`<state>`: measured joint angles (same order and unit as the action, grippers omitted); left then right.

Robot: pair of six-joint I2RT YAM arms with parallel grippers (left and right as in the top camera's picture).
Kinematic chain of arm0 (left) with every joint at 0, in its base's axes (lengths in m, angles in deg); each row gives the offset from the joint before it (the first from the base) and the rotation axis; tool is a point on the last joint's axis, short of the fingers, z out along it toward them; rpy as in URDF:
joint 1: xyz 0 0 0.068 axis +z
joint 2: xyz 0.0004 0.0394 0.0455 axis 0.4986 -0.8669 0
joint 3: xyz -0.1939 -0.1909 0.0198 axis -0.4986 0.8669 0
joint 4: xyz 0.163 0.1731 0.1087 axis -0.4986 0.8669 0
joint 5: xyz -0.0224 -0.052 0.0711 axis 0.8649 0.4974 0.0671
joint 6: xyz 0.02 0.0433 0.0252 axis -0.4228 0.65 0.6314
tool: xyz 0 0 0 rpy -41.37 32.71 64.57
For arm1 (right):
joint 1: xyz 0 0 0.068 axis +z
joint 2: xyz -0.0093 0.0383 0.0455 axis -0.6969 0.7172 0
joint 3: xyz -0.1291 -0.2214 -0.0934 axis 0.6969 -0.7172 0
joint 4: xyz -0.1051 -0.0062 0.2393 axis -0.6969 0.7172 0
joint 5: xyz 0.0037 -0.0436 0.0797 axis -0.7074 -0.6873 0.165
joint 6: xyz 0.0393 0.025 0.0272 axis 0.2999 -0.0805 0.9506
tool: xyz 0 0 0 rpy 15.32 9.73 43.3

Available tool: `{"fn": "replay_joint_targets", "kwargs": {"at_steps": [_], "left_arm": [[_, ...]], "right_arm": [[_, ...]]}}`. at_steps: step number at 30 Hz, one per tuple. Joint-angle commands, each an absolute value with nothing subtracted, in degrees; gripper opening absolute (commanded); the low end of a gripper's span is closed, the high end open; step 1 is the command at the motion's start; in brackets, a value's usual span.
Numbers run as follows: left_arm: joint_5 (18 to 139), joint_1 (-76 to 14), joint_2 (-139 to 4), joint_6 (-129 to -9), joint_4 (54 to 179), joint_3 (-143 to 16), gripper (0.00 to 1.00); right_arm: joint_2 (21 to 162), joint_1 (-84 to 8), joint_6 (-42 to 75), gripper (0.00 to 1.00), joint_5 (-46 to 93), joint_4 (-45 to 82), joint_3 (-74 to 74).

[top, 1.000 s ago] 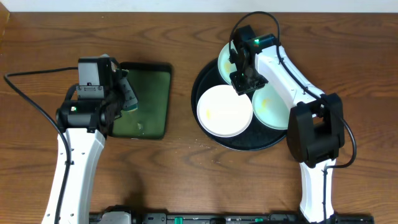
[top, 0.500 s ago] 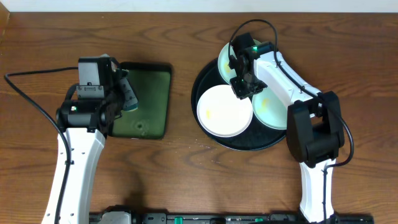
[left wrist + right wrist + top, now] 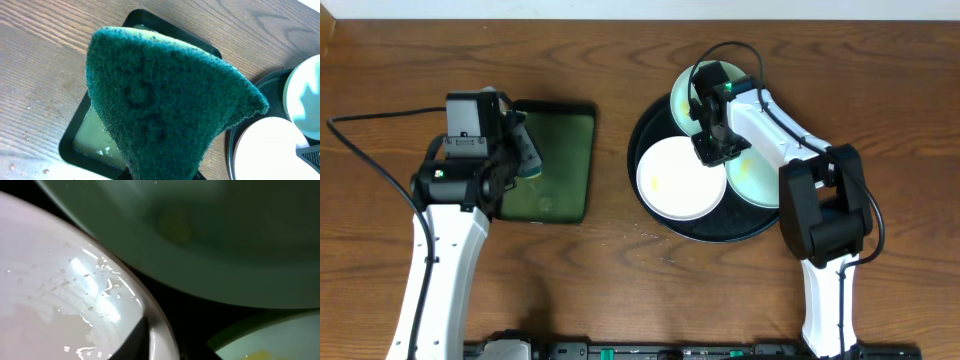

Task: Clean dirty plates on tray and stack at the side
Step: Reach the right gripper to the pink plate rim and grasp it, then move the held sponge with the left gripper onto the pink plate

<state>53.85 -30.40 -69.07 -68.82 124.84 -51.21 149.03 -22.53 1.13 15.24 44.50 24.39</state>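
The left gripper (image 3: 519, 150) is clamped on a dark-green scouring sponge (image 3: 160, 100), held above the left part of the small rectangular dark-green tray with a black rim (image 3: 560, 175). A film of liquid shows in that tray in the left wrist view, so the sponge is judged to be parked there for wetting until a plate is presented. The right gripper (image 3: 712, 148) is down inside the large round black tray (image 3: 720, 232), at the point where all three plates meet. One dark finger tip lies against the rim of the white round plate (image 3: 50, 280), apparently to take hold of an edge. The jaws are slightly open. All three plates sit on the black tray, right of the table's (image 3: 620, 290) centre, and none is stacked at the side. The white plate lies front left, wet and beaded, with a faint yellow mark. One pale mint-green plate (image 3: 682, 95) lies at the back. The other mint-green plate (image 3: 760, 180) lies right, carrying a yellowish smear.
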Motion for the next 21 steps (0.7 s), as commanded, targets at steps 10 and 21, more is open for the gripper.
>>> {"fn": "replay_joint_targets", "kwargs": {"at_steps": [10, 21], "left_arm": [[54.4, -30.5, -80.9, -70.0, 117.9, -51.5, 0.08], [65.7, -34.1, -72.7, -82.1, 116.4, -52.7, 0.08]], "right_arm": [[150.2, -22.6, 1.1, 0.1, 17.9, 43.7, 23.8], [150.2, -22.4, 1.0, 0.08, 19.0, 43.0, 23.8]]}}
